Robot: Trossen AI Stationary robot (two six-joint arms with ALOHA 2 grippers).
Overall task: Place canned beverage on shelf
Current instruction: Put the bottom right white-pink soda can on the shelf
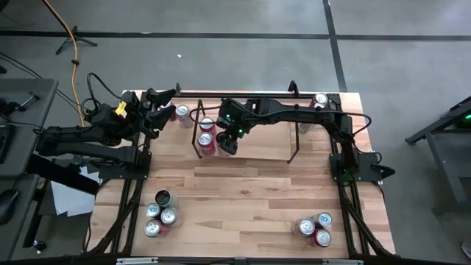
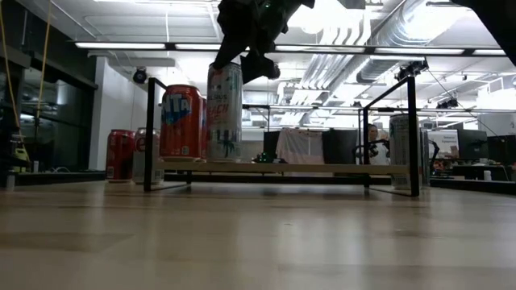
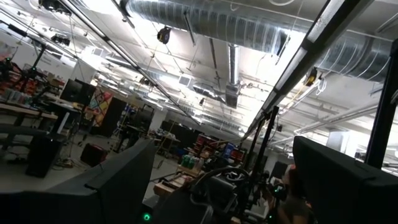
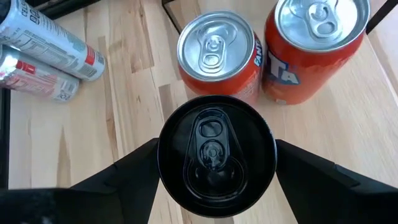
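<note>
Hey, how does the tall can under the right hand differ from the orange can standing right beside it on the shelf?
The tall can is taller and slimmer than the orange can. Its body is pale with a black lid; the orange can has a silver lid. The right hand sits around the tall can's top, while the orange can stands free. Both stand upright on the shelf.

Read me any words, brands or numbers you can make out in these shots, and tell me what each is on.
"TA": orange can, right wrist view.
"NTA", partly cut off: second orange can.
Tall white can on the shelf: print too blurred.
Two standing cans: print unreadable.
</note>
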